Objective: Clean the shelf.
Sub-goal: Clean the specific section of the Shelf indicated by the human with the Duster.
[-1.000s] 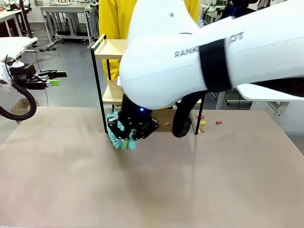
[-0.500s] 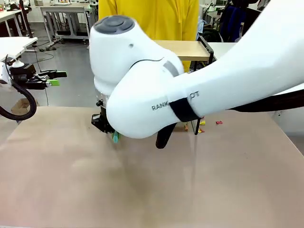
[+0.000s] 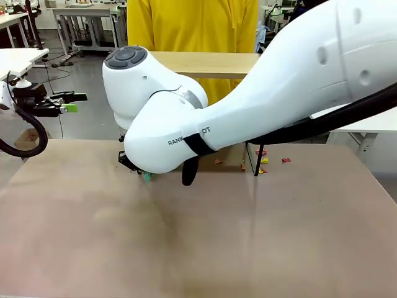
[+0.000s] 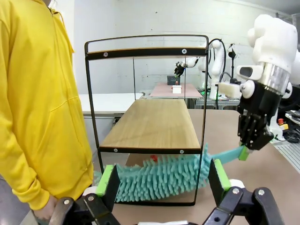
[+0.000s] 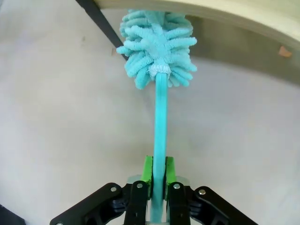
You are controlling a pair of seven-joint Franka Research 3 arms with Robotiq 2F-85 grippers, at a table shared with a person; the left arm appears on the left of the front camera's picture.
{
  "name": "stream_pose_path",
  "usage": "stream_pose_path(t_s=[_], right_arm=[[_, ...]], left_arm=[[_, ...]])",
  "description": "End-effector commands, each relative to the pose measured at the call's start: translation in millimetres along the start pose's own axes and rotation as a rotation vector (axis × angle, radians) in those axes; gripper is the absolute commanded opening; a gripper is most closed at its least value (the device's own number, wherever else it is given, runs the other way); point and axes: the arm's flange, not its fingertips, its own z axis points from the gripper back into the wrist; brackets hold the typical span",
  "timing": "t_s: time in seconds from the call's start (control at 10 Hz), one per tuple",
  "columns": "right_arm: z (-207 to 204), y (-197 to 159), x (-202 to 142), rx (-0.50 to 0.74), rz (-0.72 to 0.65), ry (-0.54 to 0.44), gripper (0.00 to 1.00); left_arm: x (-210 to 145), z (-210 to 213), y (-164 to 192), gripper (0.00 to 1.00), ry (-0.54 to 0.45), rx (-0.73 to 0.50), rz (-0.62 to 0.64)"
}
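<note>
the shelf stands on the bench at its far side, right in front of a person in a yellow hooded top. the right tool has its green pads pressed together on the thin handle of a teal duster, pinching it near the handle's end. the duster's fluffy head lies under the shelf's lower board, between the black legs, and seems to brush the bench, though contact is hard to judge. the left tool hangs off to the side, well apart from the shelf, its fingers spread wide. a few small red and yellow scraps lie on the bench near one of the shelf's legs.
</note>
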Motion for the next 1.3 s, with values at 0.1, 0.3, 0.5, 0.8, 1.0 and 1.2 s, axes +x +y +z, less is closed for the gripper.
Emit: stream_pose_path(t_s=[0.1,0.3,0.5,0.8,1.0,1.2], right_arm=[[-6.0,-5.6,-2.7,0.03,0.019,0.155,0.13],[-7.5,2.2,-1.1,0.012,-0.004,0.042,0.13],[-7.5,2.2,-1.1,0.012,-0.004,0.042,0.13],[-19.6,-38.7,-4.9,-0.02,-0.022,0.106,0.13],[-23.5,-83.6,-14.7,-0.035,-0.035,0.116,0.13],[-20.1,-127.5,-18.0,-0.042,-0.075,0.122,0.13]], left_arm=[[2.6,0.0,-2.1,1.0,-0.002,0.003,-0.01],[2.6,0.0,-2.1,1.0,-0.002,0.003,-0.01],[2.6,0.0,-2.1,1.0,-0.002,0.003,-0.01],[2.6,0.0,-2.1,1.0,-0.002,0.003,-0.01],[2.6,0.0,-2.1,1.0,-0.002,0.003,-0.01],[2.6,0.0,-2.1,1.0,-0.002,0.003,-0.01]])
